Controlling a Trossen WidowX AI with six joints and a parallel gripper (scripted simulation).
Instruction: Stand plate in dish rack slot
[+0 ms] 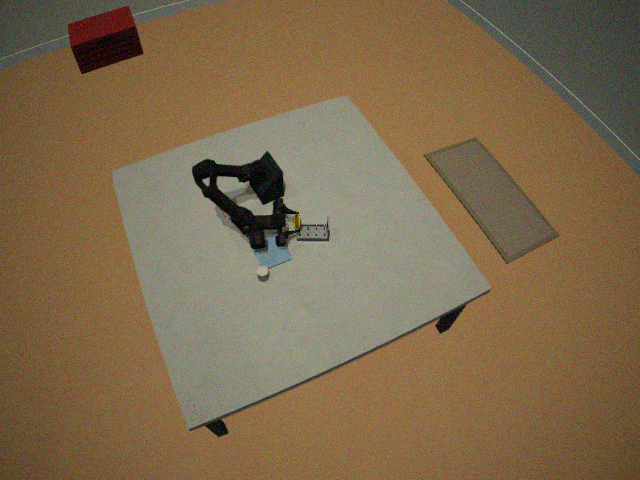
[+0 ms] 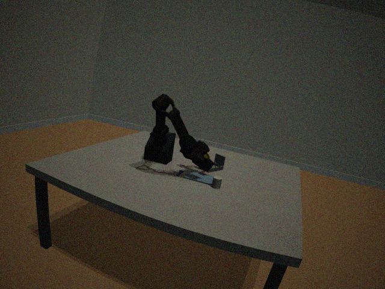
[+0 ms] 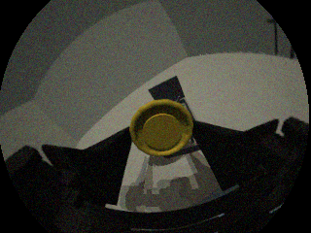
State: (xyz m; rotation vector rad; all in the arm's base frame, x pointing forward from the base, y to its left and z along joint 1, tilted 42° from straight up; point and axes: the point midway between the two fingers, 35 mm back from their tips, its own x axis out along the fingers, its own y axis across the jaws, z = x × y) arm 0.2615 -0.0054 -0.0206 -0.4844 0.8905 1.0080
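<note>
A small yellow plate (image 1: 297,222) (image 2: 206,155) (image 3: 161,127) stands on edge between my gripper's (image 1: 292,223) (image 2: 207,161) (image 3: 162,140) fingers, its face turned to the wrist camera. The gripper is shut on the plate and is low over the near end of the grey dish rack (image 1: 313,233) (image 2: 219,161) (image 3: 170,89). In the wrist view the rack's rails run under and behind the plate. I cannot tell whether the plate's lower edge touches the rack. The arm is bent down from its base on the white table (image 1: 361,310) (image 2: 93,174).
A light blue mat (image 1: 276,256) (image 2: 202,178) lies on the table just in front of the gripper. A small white cup (image 1: 263,273) (image 2: 217,182) stands beside it. A red box (image 1: 104,38) and a tan rug (image 1: 491,198) are on the floor.
</note>
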